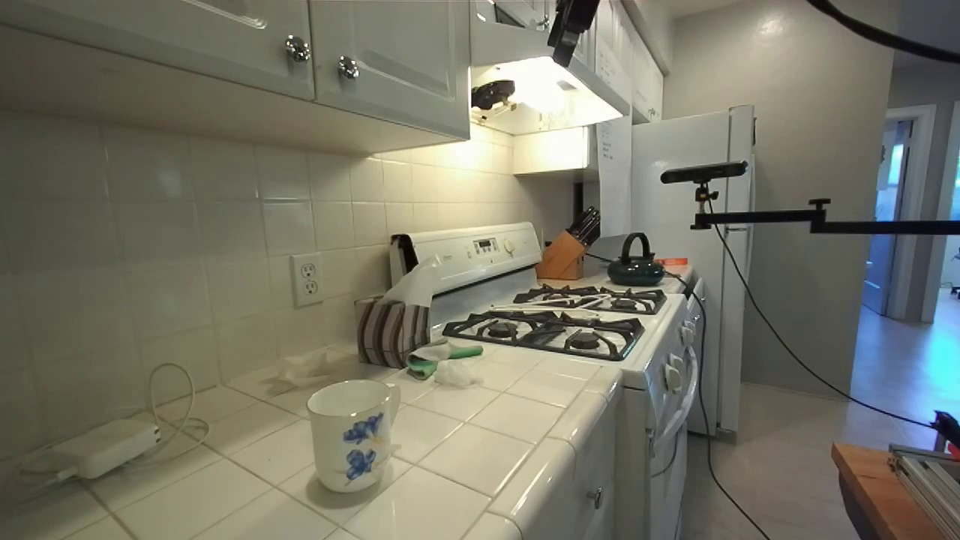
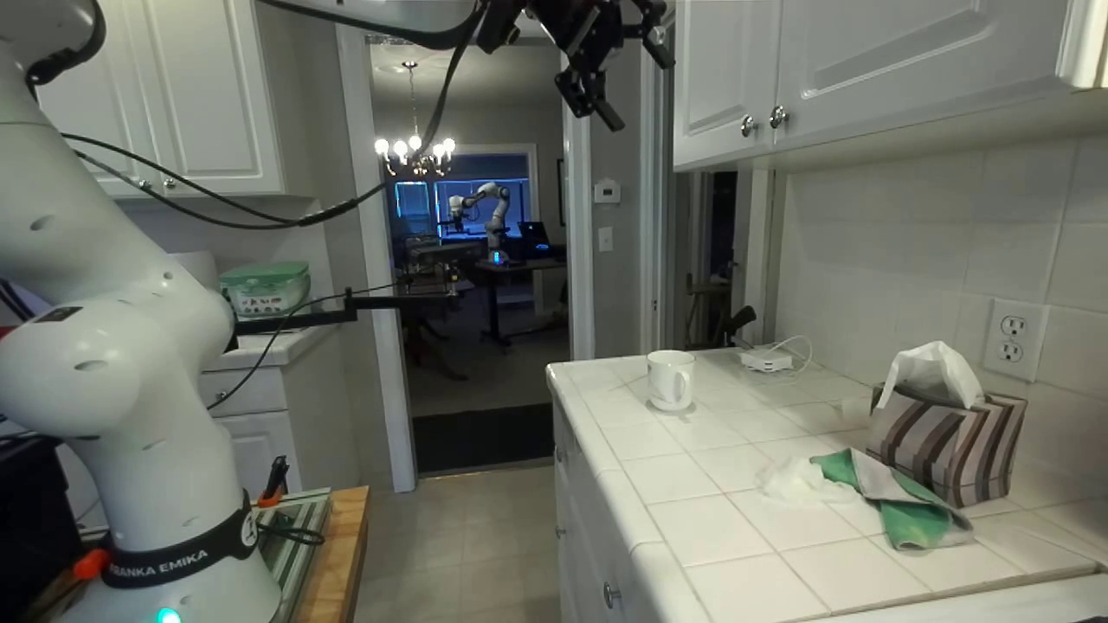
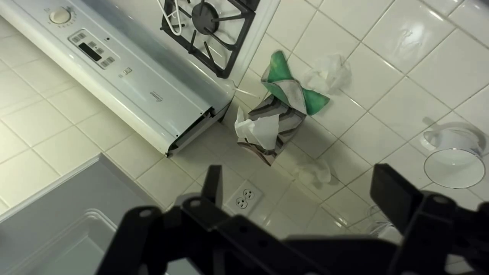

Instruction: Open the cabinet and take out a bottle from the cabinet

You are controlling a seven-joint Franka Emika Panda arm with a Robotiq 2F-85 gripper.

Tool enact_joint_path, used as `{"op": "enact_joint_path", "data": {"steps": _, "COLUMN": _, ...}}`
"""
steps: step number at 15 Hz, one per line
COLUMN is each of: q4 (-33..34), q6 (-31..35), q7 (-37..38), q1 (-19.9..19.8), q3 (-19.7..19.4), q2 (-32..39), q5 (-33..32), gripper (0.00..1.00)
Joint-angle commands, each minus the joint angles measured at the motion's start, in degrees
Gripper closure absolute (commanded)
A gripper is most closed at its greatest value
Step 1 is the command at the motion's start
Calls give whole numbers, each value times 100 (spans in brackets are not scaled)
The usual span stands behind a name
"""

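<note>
The white upper wall cabinet (image 1: 405,34) has panelled doors and round silver knobs; its doors are shut in both exterior views, and it also shows in an exterior view (image 2: 900,69). Part of a white cabinet panel (image 3: 72,244) fills the lower left of the wrist view. The bottle is out of view; the cabinet's inside is hidden. My black gripper (image 2: 639,91) is at the top of an exterior view, in the air left of the cabinet doors in the picture and apart from the knobs. In the wrist view the gripper (image 3: 298,172) has its fingers wide apart with nothing between them.
A white mug with blue flowers (image 1: 349,442), a striped tissue box (image 2: 948,441), a green-grey cloth (image 2: 900,502) and a white charger (image 1: 112,446) stand on the tiled counter (image 2: 727,519). The stove (image 1: 555,330) and lit range hood (image 1: 555,90) adjoin.
</note>
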Motion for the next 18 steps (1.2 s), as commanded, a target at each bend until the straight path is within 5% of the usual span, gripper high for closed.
{"op": "enact_joint_path", "data": {"steps": 1, "q4": 27, "q6": -20, "q7": -7, "q1": 12, "q3": -4, "q2": 14, "q5": -3, "gripper": 0}}
{"op": "enact_joint_path", "data": {"steps": 11, "q4": 1144, "q6": 1250, "q7": -1278, "q1": 419, "q3": 316, "q2": 1243, "q5": -163, "gripper": 0}}
{"op": "enact_joint_path", "data": {"steps": 18, "q4": 2448, "q6": 1221, "q7": -2187, "q1": 431, "q3": 342, "q2": 2366, "q5": -451, "gripper": 0}}
